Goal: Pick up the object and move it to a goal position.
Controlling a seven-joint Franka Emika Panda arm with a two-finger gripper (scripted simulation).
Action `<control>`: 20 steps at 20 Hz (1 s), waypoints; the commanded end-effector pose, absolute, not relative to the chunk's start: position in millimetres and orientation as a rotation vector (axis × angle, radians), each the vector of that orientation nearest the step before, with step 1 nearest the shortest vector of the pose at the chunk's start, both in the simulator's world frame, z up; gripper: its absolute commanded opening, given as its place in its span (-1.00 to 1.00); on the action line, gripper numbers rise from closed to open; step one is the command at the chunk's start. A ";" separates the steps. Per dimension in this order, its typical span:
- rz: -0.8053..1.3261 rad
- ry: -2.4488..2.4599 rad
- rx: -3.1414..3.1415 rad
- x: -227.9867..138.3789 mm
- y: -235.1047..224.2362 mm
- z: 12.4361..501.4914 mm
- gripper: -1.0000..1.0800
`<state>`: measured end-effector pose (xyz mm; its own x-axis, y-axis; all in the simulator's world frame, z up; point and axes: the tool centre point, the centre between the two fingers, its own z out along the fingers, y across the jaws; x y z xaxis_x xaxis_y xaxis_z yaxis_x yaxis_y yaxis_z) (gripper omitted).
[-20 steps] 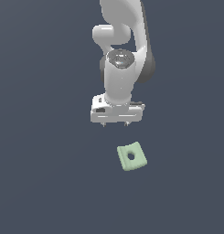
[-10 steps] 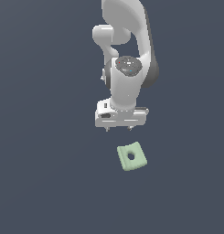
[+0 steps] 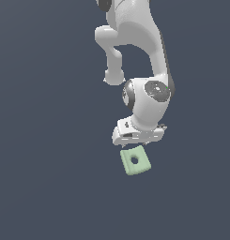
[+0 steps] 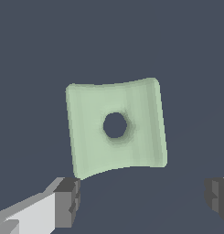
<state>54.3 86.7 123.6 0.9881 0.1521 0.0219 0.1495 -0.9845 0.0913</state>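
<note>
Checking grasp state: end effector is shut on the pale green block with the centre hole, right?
No. The wrist view shows the end effector open, its fingers spread apart and clear of the pale green block. The centre hole is there.

Simulated test scene, featureless dark slate-blue ground (image 3: 41,187), flat rendered shading, no furnishings

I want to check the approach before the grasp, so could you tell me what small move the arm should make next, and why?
Probably shift the pincer forward over the green block, then lower it. In the wrist view the fingers are spread wide and the block lies ahead of them, not between them, untouched.
</note>
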 end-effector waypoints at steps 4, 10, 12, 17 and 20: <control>0.059 0.292 3.009 68.4 120.5 94.2 1.00; 0.071 0.330 2.988 74.9 142.2 74.8 1.00; 0.073 0.337 2.985 75.8 145.8 71.5 1.00; 0.071 0.340 2.984 75.4 147.2 70.0 1.00; 0.071 0.340 2.984 76.0 146.6 64.4 1.00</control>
